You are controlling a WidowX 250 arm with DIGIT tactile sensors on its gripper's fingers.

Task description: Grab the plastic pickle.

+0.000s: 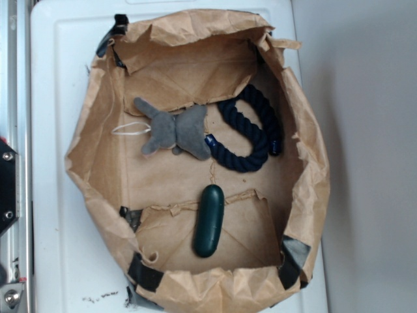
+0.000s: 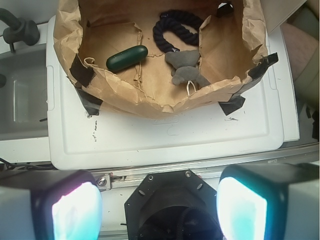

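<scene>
The plastic pickle (image 1: 209,220) is dark green and capsule-shaped. It lies on the floor of the brown paper-bag bin (image 1: 98,163), near its lower edge in the exterior view. In the wrist view the pickle (image 2: 127,58) lies at the upper left, inside the bin. My gripper (image 2: 159,207) shows only in the wrist view, at the bottom. Its two pale fingers (image 2: 75,212) stand wide apart with nothing between them. It is well away from the bin, over the arm's black base. The gripper is out of the exterior view.
A grey plush toy (image 1: 173,130) and a navy blue rope loop (image 1: 251,130) lie in the bin beyond the pickle. The bin's crumpled walls (image 2: 125,92) rise around them, taped with black tape. The bin stands on a white board (image 2: 165,135). A metal rail (image 1: 13,78) runs along one side.
</scene>
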